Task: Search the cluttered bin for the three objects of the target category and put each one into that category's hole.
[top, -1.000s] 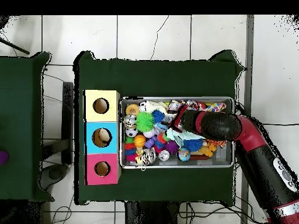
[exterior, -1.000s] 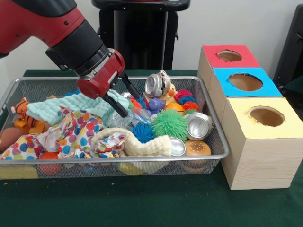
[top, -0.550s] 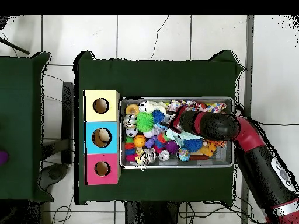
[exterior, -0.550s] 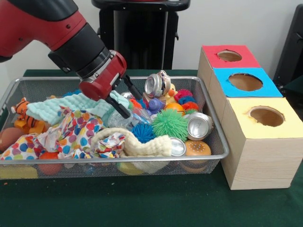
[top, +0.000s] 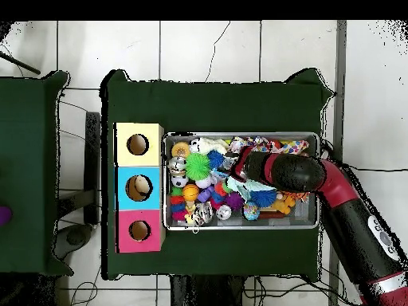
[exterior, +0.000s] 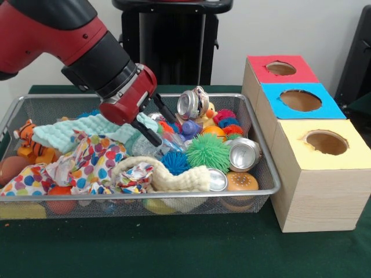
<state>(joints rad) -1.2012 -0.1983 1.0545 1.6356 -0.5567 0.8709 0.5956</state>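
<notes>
While the red and black arm reaches down over the wire mesh bin (exterior: 262, 174), the front view shows its gripper (exterior: 161, 120) with 2 black fingers (exterior: 165, 109) spread apart and holding nothing, their tips just above the clutter near the bin's middle. Inside the bin, a crushed silver can (exterior: 193, 103) stands by the far rim beside a yellow rubber duck (exterior: 207, 116); a second silver can (exterior: 243, 154) lies at the right end next to a green spiky ball (exterior: 207, 152); a polka-dot cloth (exterior: 87, 165) and a pale green towel (exterior: 81, 131) fill the left half. Just right of the bin stands a wooden box (exterior: 316, 194) with red, blue and yellow tops, each with 1 round hole. From overhead, the gripper (top: 233, 167) sits over the bin's (top: 239, 226) middle, and the box (top: 139, 187) lies alongside the bin's left end.
</notes>
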